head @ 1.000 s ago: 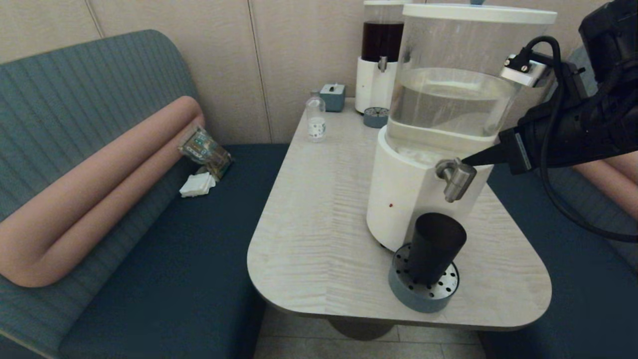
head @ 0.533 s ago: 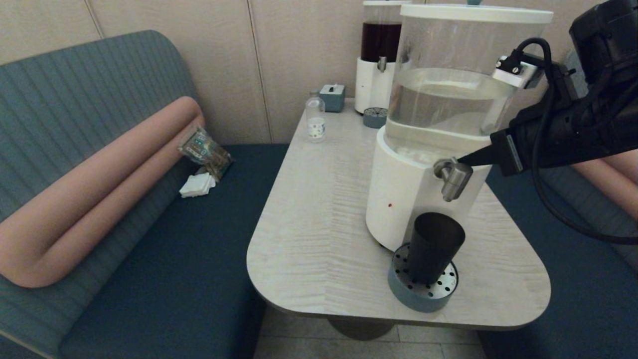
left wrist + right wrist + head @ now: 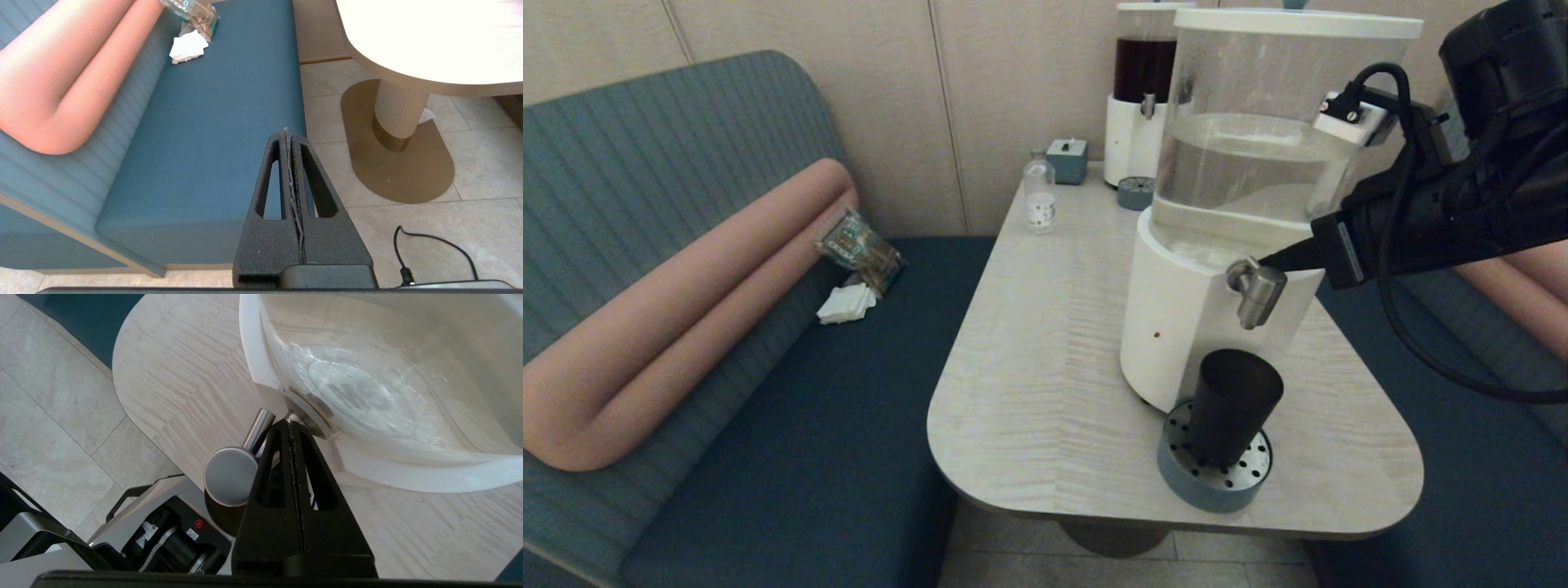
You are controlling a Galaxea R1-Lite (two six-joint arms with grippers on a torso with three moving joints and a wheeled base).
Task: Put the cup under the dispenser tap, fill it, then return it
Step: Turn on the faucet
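One matte black tapered cup (image 3: 1230, 405) upright below steel tap (image 3: 1257, 291)

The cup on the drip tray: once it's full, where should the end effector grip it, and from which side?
Grip the cup around its upper wall, below the rim, coming level from the robot's right, where the right end effector already is. It stands upright on the drip tray, directly beneath the dispenser tap, so a top-down approach is blocked; it has no handle, and it widens upward.

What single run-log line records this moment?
right gripper: shut, at brushed-steel tap | matte black tumbler: on drip tray, under tap | left gripper: parked, shut
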